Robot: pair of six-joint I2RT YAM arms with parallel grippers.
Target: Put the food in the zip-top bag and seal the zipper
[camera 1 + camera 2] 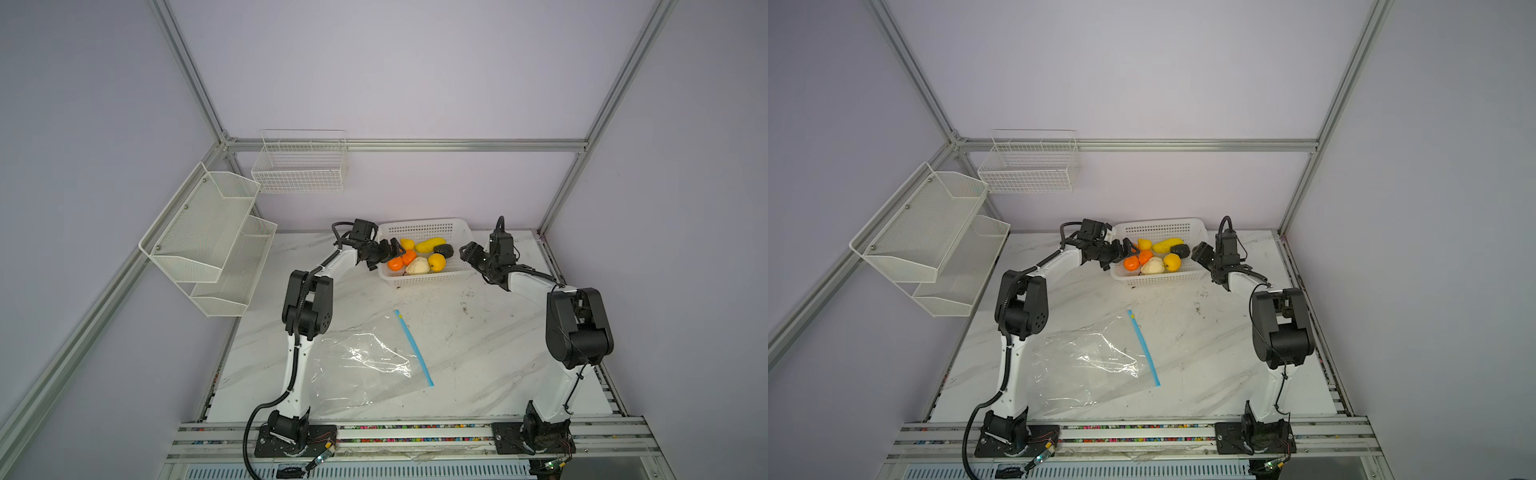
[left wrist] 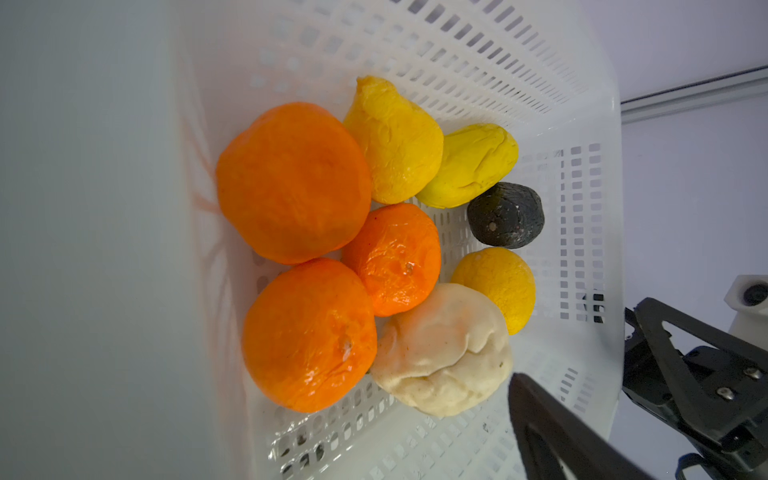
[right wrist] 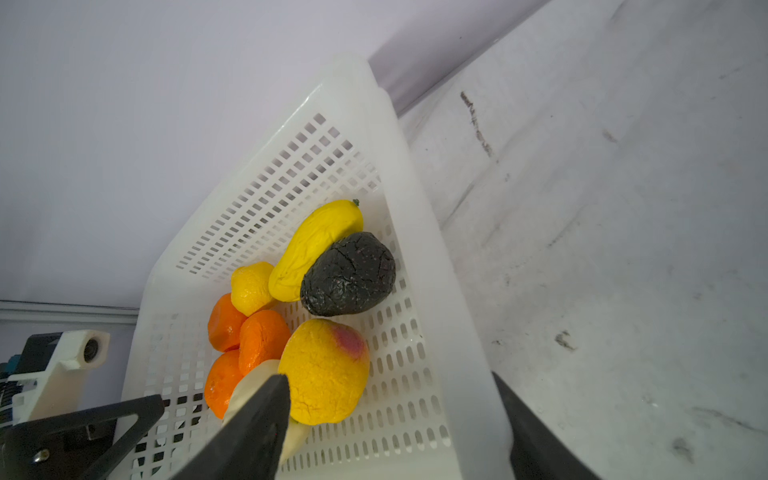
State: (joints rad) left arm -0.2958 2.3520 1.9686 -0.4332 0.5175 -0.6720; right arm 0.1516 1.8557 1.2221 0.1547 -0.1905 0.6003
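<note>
I'm at the very start: nothing is bagged yet. All the food sits in the white perforated basket (image 1: pixel 419 227) at the far middle of the marble table (image 1: pixel 478 340), while the zip-top bag (image 1: pixel 357 365) lies flat and empty on the near left, well apart from it. Its zipper (image 1: pixel 413 347) runs along the bag's right edge, yellow tab (image 1: pixel 400 316) at the far end.

My left gripper (image 1: pixel 394 250) hangs over the basket's left rim, jaws spread wide and empty. My right gripper (image 1: pixel 468 250) is released too, one finger inside the basket and one outside, astride the right wall but not clamped on it.

I read this as handling the basket with both hands, before the first pick. Next I must choose one piece, close on it, and get the bag mouth opened, which looks like the harder part.

The three tangerines (image 2: pixel 293 183) are round, glossy and wrinkled. The long yellow piece (image 3: pixel 316 245) is smooth and curved, touching the cracked, matte dark lump (image 3: pixel 349 278). The cream bulb (image 2: pixel 444 353) looks soft and folded. The bag is thin, crinkly and likely slippery
</note>
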